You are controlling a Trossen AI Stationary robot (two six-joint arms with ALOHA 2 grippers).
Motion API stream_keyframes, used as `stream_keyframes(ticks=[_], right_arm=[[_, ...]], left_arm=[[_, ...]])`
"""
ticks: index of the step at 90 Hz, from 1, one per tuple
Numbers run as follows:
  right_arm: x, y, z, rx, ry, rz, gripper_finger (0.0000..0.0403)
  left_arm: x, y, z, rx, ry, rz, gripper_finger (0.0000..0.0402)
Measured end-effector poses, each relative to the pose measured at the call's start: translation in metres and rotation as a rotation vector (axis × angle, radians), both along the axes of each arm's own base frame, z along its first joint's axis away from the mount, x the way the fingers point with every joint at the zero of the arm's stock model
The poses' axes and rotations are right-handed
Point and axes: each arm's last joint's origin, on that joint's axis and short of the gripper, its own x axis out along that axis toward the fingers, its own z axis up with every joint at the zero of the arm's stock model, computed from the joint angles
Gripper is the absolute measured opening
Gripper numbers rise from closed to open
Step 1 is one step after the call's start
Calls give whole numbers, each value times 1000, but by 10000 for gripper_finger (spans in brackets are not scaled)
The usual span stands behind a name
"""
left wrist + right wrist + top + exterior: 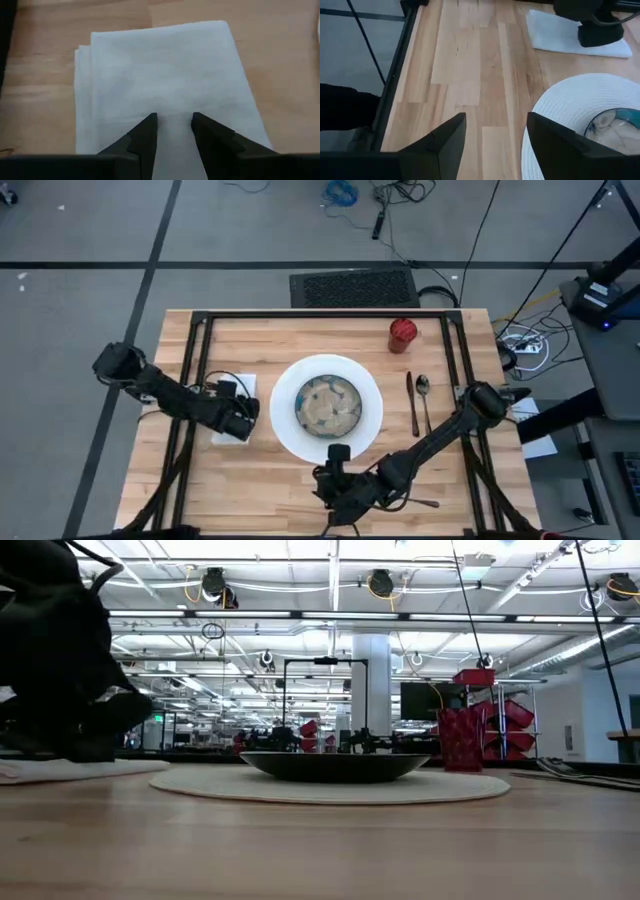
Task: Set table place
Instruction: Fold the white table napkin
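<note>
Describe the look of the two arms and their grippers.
Both arms are dark, almost black, built of rounded joints and slim links. Black cables loop beside the left gripper. Its fingers are matte black, flat-faced and pointed. The right gripper has broader matte black fingers.

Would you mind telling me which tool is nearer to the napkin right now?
Left. The left tool sits directly over the napkin, beside the plate. The right tool is at the table's front edge, below the plate.
</note>
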Motion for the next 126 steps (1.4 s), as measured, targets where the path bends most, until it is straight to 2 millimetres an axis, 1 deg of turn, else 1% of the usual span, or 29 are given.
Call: stream_keyframes(ticks=[4,16,22,30,38,43,49,63,72,79,86,91,99,106,116,126], right_arm=[[-2,-1,4,8,-10,-19,199],[-13,-4,27,46,-58,-70,199],[-18,-6,35,59,-60,-87,199],[-23,-6,39,85,-56,-103,199],[-30,-4,37,103,-23,-130,199],[-37,-3,32,96,40,-147,199],[-52,0,24,90,153,-167,199],[-89,8,11,68,398,-226,199],[-113,20,1,53,464,-241,199],[-130,33,-9,70,469,-245,199],[-147,42,-23,81,473,-249,199],[-158,45,-36,75,477,-257,199],[-175,45,-58,82,495,-295,197],[-185,45,-73,117,533,-320,189],[-192,42,-84,135,590,-339,172],[-193,41,-86,125,612,-322,160]], left_arm=[[0,0,0,-2,2,-1,114],[-1,0,1,-7,13,-3,114],[-1,0,2,-11,12,-2,114],[-2,0,4,-20,9,-2,114],[-4,0,7,-35,8,-1,114],[-6,1,10,-47,12,-11,114],[-7,1,18,-53,14,-47,114],[-4,1,52,-50,-21,-153,114],[0,-2,74,-35,-94,-247,114],[1,-8,81,-47,-128,-337,114],[2,-15,82,-80,-142,-400,114],[3,-20,80,-87,-143,-425,114],[4,-27,75,-90,-110,-455,114],[6,-32,67,-102,-68,-456,114],[10,-38,53,-125,26,-468,114],[15,-41,39,-146,108,-458,114]])
